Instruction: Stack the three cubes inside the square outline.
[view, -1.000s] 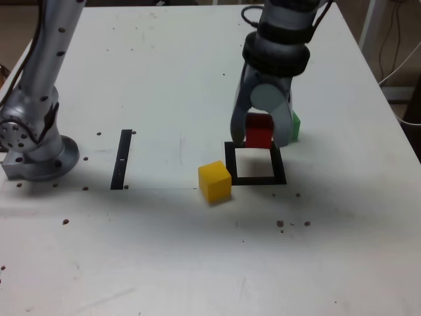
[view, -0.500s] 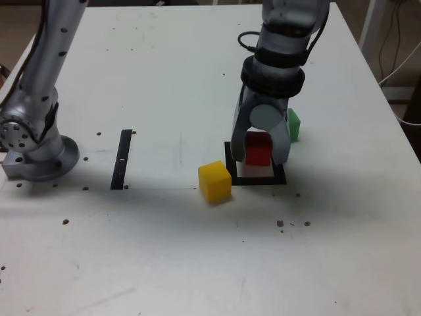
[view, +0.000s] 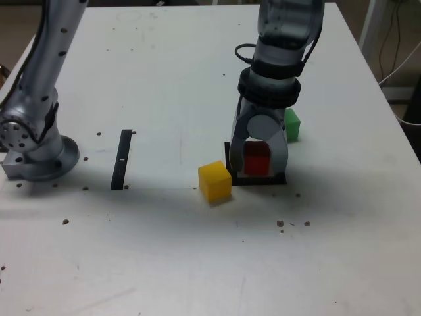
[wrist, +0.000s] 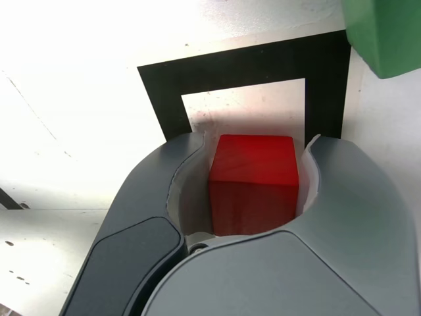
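Lowered, the red cube (view: 257, 158) now sits over the square outline (wrist: 243, 68).

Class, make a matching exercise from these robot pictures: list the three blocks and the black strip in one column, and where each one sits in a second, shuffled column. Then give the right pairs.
Things:
1. red block
2. yellow block
3. green block
4. black strip

Places (exterior view):
A. alone, near the arm's base on the view's left
B. between the claw's fingers, over the square outline
C. on the table behind the outline
D. on the table, just left of the outline

Pairs: 1-B, 2-D, 3-C, 4-A
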You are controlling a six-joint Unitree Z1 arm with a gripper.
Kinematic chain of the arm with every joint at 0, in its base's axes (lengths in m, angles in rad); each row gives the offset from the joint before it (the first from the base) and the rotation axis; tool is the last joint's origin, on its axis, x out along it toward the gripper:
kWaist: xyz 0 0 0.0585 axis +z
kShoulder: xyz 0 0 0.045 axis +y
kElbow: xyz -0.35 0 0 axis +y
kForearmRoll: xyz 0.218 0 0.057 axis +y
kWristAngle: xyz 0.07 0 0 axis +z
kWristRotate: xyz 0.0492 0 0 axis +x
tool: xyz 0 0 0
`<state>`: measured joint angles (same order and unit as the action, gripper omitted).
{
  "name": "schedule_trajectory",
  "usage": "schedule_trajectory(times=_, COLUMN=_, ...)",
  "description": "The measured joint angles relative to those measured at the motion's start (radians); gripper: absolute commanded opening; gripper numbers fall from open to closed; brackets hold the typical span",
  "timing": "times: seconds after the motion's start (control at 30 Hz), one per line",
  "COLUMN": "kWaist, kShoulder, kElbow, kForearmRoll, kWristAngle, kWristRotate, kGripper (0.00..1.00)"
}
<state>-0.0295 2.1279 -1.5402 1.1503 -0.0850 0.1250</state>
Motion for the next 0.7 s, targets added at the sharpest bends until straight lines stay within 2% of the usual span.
schedule_trajectory(times=0.17, kWaist=0.0, kShoulder=-0.004, kElbow=0.014, kForearmRoll=-0.01, kWristAngle=-0.001, kWristRotate=-0.001, kGripper=0.9)
schedule_trajectory(times=0.23, kWaist=0.0, kShoulder=-0.004, kElbow=0.031, kForearmRoll=-0.021, kWristAngle=-0.005, kWristRotate=-0.001, kGripper=0.99)
schedule_trajectory(times=0.47, kWaist=0.0, kShoulder=-0.004, kElbow=0.051, kForearmRoll=-0.04, kWristAngle=-0.01, kWristRotate=-0.001, kGripper=1.0)
schedule_trajectory(times=0.7, kWaist=0.0, kShoulder=-0.051, kElbow=0.063, kForearmRoll=-0.041, kWristAngle=0.018, kWristRotate=-0.003, kGripper=1.0)
